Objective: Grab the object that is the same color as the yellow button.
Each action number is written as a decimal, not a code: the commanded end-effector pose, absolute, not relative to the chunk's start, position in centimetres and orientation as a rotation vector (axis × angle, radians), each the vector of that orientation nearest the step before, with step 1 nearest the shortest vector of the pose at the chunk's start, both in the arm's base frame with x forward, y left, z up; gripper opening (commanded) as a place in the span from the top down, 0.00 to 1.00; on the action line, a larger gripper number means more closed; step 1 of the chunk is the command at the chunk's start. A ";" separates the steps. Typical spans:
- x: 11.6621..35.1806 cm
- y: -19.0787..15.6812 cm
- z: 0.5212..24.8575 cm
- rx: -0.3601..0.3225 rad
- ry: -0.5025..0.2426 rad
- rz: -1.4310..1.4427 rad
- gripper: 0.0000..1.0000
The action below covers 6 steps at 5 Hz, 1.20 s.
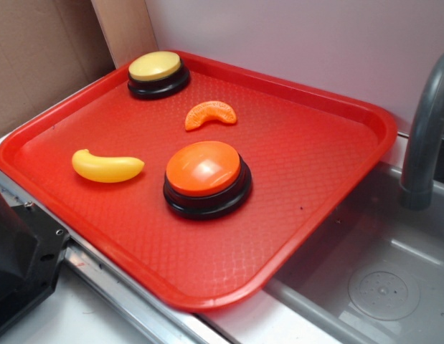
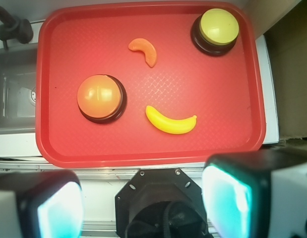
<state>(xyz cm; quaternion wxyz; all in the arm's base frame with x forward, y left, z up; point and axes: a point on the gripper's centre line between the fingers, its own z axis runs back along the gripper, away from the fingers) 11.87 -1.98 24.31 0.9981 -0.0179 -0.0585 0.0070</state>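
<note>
Red tray (image 1: 336, 186) parked next to a grey sink (image 1: 379, 287), four toys on it, nothing picked up.

Toy banana (image 2: 171, 122) lies flat mid-tray, just beside the orange button (image 2: 100, 97) and well apart from the yellow button (image 2: 216, 29) in the far corner; an orange segment (image 2: 145, 50) sits between the buttons. Claw (image 2: 143, 203) hangs back off the tray's near edge, fingers (image 2: 227, 198) spread wide, holding nothing.

Wrist view: gripper (image 2: 143, 201) pads (image 2: 59, 208) blurred, cut off by bottom edge; jaws' tips out of frame. Faucet (image 2: 12, 27) cropped at top-left. Exterior view: faucet (image 1: 426, 136) cut by right edge, sink (image 1: 372, 287) only partly in frame, black arm base (image 1: 17, 265) cropped at left.
</note>
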 end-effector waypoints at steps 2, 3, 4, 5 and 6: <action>12.9 0.1 21.9 0.054 -0.144 -0.139 0.00; 13.9 1.4 19.8 0.080 -0.133 -0.371 0.00; 14.8 2.6 15.7 0.043 -0.006 -0.623 0.00; 15.6 3.3 11.3 0.032 0.074 -0.779 0.00; 16.1 3.5 7.9 0.075 0.139 -0.837 0.00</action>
